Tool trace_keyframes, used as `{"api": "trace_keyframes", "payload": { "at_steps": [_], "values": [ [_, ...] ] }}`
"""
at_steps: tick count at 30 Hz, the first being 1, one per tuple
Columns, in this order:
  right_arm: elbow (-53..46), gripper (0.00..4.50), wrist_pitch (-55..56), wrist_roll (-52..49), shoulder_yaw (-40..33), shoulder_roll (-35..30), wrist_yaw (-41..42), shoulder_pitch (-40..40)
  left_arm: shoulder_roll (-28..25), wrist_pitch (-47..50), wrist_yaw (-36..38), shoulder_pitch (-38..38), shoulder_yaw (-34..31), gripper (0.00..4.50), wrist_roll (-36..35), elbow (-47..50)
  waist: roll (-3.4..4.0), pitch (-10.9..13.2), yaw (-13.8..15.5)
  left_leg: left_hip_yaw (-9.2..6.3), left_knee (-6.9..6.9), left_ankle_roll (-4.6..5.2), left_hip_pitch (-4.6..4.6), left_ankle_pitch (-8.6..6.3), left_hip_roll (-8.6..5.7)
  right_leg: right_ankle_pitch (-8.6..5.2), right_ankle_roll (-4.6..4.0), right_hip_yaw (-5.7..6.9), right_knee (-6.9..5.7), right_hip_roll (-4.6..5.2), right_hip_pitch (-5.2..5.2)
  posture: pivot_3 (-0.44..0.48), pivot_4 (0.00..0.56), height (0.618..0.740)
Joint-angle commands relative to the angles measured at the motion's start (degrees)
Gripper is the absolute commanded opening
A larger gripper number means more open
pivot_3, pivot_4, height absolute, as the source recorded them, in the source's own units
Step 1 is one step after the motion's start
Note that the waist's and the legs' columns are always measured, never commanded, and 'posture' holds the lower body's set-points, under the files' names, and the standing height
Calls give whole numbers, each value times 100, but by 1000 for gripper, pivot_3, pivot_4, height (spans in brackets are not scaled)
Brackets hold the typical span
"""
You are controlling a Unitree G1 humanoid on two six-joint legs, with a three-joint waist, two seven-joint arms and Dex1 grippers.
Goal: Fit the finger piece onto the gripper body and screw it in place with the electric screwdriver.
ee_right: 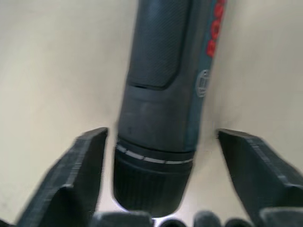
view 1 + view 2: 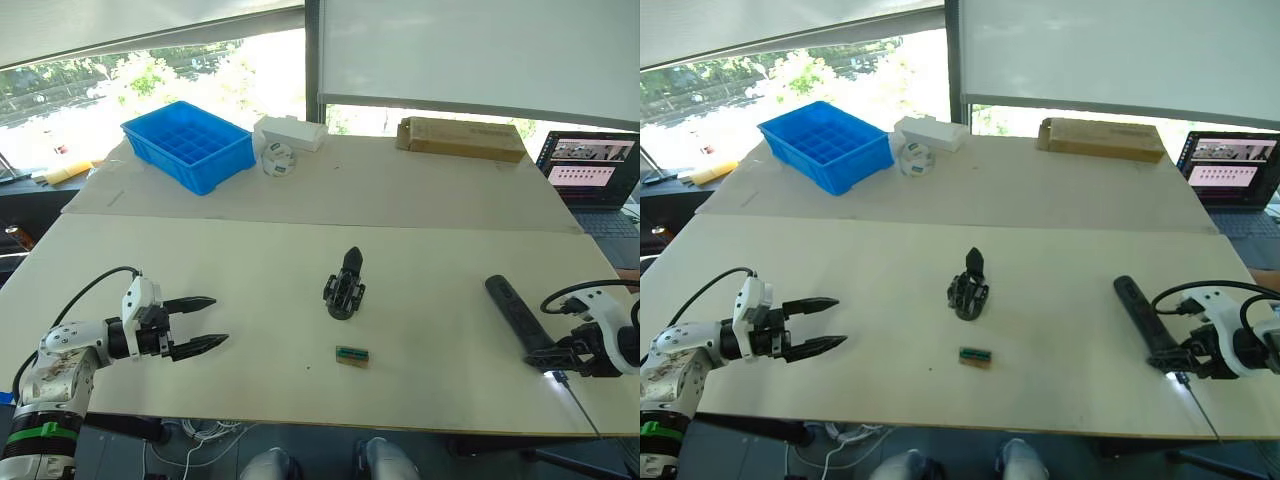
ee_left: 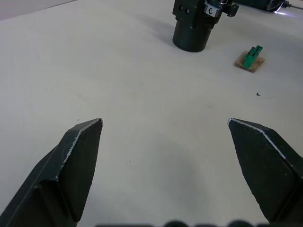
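Observation:
The gripper body stands upright at the middle of the table, black, with one pointed finger rising from it; its round base is seen in the left wrist view. The finger piece is on the body. On the right lies the electric screwdriver, its lit bit end toward the front edge. My right gripper is open, its fingers on either side of the screwdriver's collar with gaps on both sides. My left gripper hovers open over bare table at the left, well away from the body.
A small green-brown block lies just in front of the gripper body. At the back are a blue compartment tray, a white box, a tape roll and a cardboard box. A laptop sits far right.

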State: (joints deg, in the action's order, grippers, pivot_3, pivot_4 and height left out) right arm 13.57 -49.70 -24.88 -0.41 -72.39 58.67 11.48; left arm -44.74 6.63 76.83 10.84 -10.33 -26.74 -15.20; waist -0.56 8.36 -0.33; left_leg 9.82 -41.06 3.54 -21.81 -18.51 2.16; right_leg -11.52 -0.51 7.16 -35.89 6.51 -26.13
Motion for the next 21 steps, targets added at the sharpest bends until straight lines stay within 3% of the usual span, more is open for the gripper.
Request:
{"api": "trace_keyframes", "payload": {
  "at_steps": [1,5,9,15,21],
  "values": [
    [-123,4466,649,67,-904,-330,317,-385,-261,-32,-268,38,-130,4500,257,76,6,1,15,1,1,-1,2,1,0,10,-24,1,-2,-1,-1,0,150,740],
    [-727,4466,2041,-42,-2513,-117,1126,-1272,-437,-572,-520,-34,-280,4500,589,-143,18,5,44,4,8,-11,10,8,-1,6,-29,9,-12,-36,-1,0,150,740],
    [-1585,4466,4064,-586,-3718,1107,1771,-1432,-570,-743,-636,-244,-502,4500,658,-138,-5,11,18,8,20,-24,29,14,2,-20,13,6,-1,-60,13,0,150,740],
    [-2913,4466,4944,-744,-3523,2118,2042,-1988,-579,-1157,-975,-267,-638,4500,834,-365,-3,13,70,8,23,-22,47,13,2,-18,9,-8,-9,-29,25,0,150,740],
    [-3103,4466,5590,-455,-3100,2702,1840,-2277,-637,-1307,-1070,-184,-702,4500,802,-457,-3,14,104,5,22,-18,57,10,0,3,-31,-5,-11,-16,38,0,150,740]
  ]
}}
